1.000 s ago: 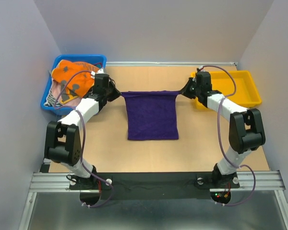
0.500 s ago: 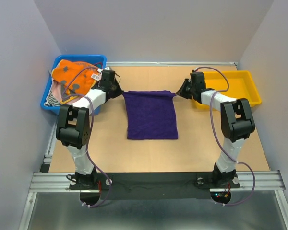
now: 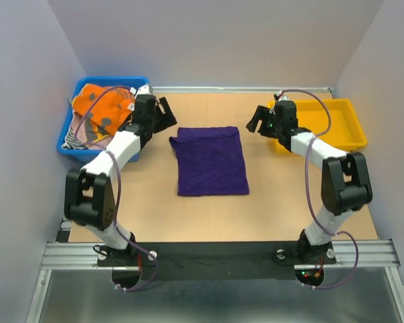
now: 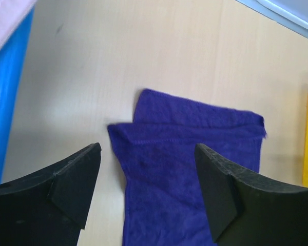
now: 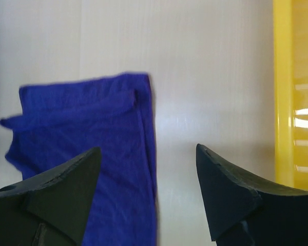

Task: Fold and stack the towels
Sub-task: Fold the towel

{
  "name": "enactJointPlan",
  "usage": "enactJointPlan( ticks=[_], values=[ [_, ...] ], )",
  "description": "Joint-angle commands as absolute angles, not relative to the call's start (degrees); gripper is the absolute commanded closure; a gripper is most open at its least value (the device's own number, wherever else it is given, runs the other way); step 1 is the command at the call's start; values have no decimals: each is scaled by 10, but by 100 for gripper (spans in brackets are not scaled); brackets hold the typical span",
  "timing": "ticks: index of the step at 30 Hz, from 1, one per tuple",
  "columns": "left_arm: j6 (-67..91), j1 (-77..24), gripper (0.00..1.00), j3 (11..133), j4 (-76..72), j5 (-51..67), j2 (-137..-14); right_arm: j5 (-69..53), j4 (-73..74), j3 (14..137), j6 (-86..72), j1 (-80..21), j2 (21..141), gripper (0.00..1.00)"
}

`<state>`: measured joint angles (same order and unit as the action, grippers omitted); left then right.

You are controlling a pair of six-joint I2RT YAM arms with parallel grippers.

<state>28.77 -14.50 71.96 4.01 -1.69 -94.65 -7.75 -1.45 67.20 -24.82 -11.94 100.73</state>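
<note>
A dark purple towel [image 3: 210, 161] lies flat on the wooden bench [image 3: 283, 195], between the left end effector [image 3: 164, 116] and the right end effector [image 3: 255, 122] and touched by neither. Both end effectors hang spread wide and empty just off the towel's far corners. The left one's fingers [image 4: 66, 189] frame the cloth in its wrist camera, and the right one's fingers [image 5: 226, 200] do likewise. The towel's far edge is doubled over in a narrow, slightly crooked strip, and the corner nearest the left end effector juts out. Behind the left end effector, a blue bin [image 3: 114, 81] holds a crumpled orange-and-grey towel [image 3: 97, 108] heaped with a pale pink towel [image 4: 5, 10]. A yellow tray [image 3: 340, 128] sits just beyond the right end effector, on its outer side.
</note>
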Motion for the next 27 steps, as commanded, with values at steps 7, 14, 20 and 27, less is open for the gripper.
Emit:
enactJointPlan(
  ticks=[7,14,20,27],
  values=[
    [361,-280,18,440,70,-41,-699,-104,74,485,-219,-209,817,25],
    [417,-318,24,338,48,-56,-642,-84,96,364,-283,-243,728,31],
    [426,-329,32,313,20,-53,-676,-102,98,317,-301,-249,713,34],
    [425,-333,39,288,-11,-51,-710,-107,90,314,-306,-250,737,40]
  ],
)
